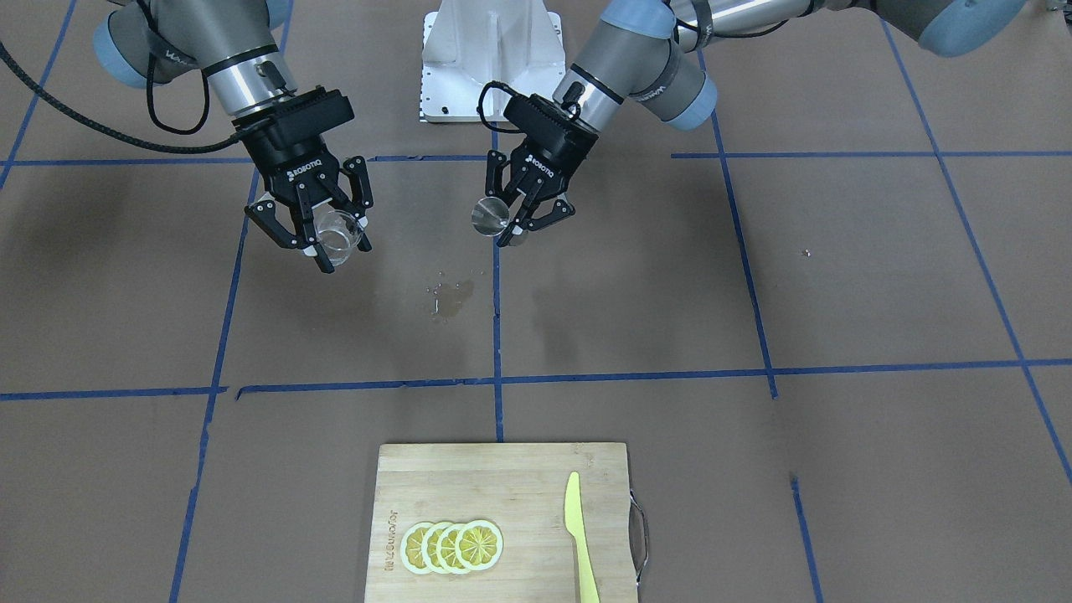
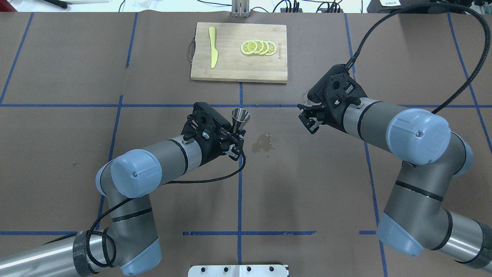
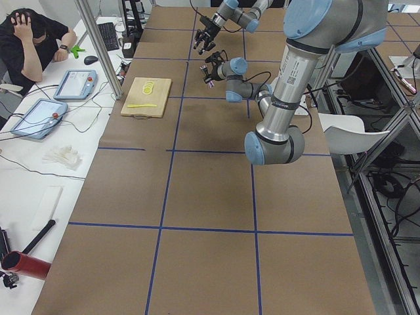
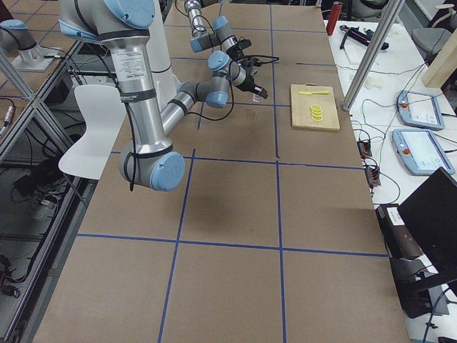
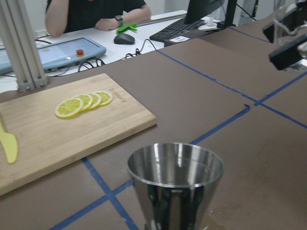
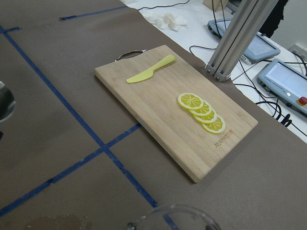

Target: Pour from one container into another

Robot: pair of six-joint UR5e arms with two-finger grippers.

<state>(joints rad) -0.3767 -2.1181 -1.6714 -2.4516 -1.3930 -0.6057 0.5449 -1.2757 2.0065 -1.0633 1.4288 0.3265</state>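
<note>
Hanging in the upper left of the front-facing view, the right gripper (image 1: 339,245) is clamped on the glass cup (image 1: 338,232), one finger on each side of its wall. The cup is up off the table (image 1: 879,276) w/ its shadow lower down on the brown cover. Its tilt and whether any liquid is inside can't be told. The right wrist view catches only the cup's clear rim at the bottom edge.

Next to the right, a small wet patch (image 1: 450,300) lies on the table just left of the vertical blue tape line (image 1: 497,335), lower in frame than both grippers & roughly btwn them.

Right of ctr near the top, the left gripper (image 1: 526,224) grasps the steel jigger (image 1: 490,216) by its lower part. The jigger is also held in the air, well apart from the cup. The overhead view shows it upright, wide mouth up. The left wrist view looks onto its open top cone, shiny inside, contents not readable.

At bottom ctr sits a bamboo cutting board (image 1: 502,477). Four overlapping lemon slices (image 1: 452,546) lie on its left part and a yellow knife (image 1: 578,536) lies crosswise on its right part. A metal handle (image 1: 643,536) is on the board's right edge.
</note>
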